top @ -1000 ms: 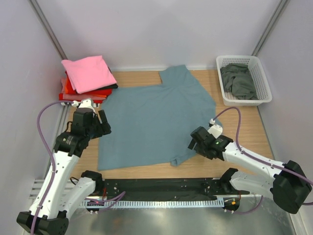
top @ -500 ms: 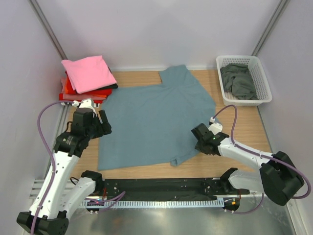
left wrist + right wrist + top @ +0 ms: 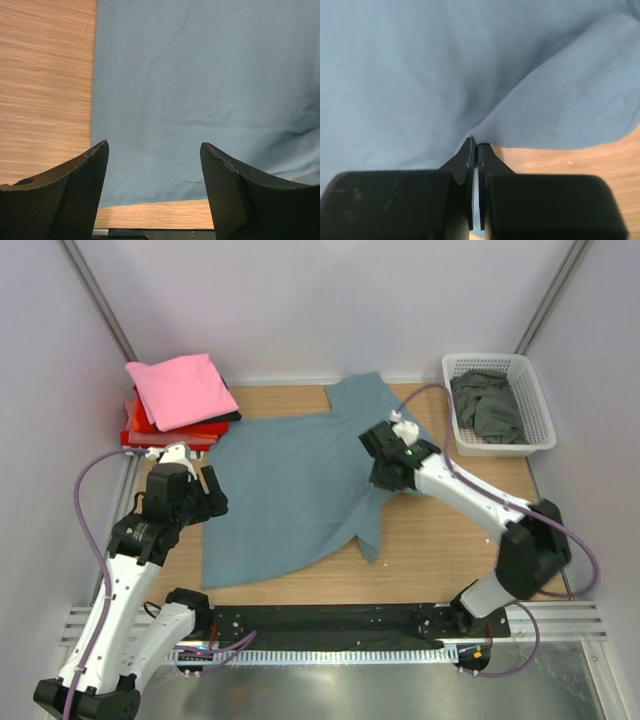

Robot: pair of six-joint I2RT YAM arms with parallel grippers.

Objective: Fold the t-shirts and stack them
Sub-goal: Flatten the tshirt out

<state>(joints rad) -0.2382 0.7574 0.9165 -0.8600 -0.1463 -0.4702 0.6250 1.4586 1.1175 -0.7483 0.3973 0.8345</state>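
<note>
A large slate-blue t-shirt (image 3: 285, 495) lies across the wooden table, its right side lifted and drawn inward. My right gripper (image 3: 388, 476) is shut on a pinch of that cloth's edge (image 3: 475, 142), with blue fabric (image 3: 420, 65) draping away from the fingertips. My left gripper (image 3: 210, 495) hovers open over the shirt's left edge (image 3: 154, 145), nothing between its fingers, and the blue cloth (image 3: 200, 75) lies flat below. A folded pink t-shirt (image 3: 180, 388) tops a stack with a red one (image 3: 160, 430) and a black one (image 3: 228, 417) at the back left.
A white lattice basket (image 3: 532, 445) at the back right holds a crumpled dark grey-green t-shirt (image 3: 487, 405). Bare wood shows in front of the basket, right of the blue shirt. A black rail (image 3: 330, 620) runs along the near edge. Grey walls close in on both sides.
The right gripper shut on the blue shirt's right lower edge and carried it up and toward the back middle, pulling the hem corner inward. The left arm stayed put.
</note>
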